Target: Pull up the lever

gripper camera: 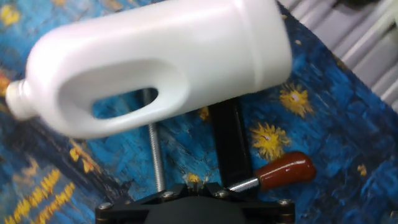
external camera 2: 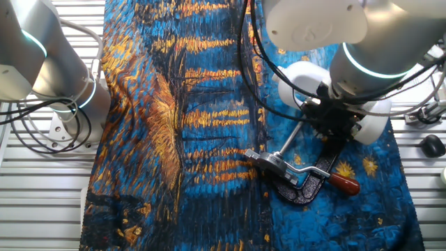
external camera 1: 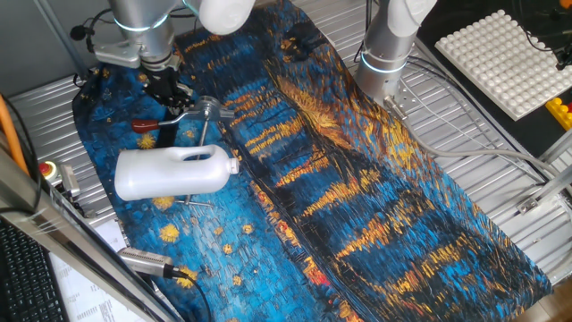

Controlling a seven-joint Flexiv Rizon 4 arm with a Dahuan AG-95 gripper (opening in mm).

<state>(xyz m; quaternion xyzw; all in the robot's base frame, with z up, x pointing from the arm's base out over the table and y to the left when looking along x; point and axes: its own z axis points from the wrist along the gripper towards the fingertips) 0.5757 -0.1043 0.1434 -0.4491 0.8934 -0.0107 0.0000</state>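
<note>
Big white jug (gripper camera: 155, 65) lying on its side across the top, handle hole facing up; threaded rod (gripper camera: 155, 155) showing under it; red-brown lever tip (gripper camera: 287, 171) lower right beside a black bar (gripper camera: 230, 143); blue-and-yellow cloth (gripper camera: 323, 137) underneath everything.

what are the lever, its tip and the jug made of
Lever: bare metal by the look, silvery with glints. Tip: glossy red-brown, probably rubber or plastic. Jug: white plastic, smooth, faint sheen, moulded handle.
</note>
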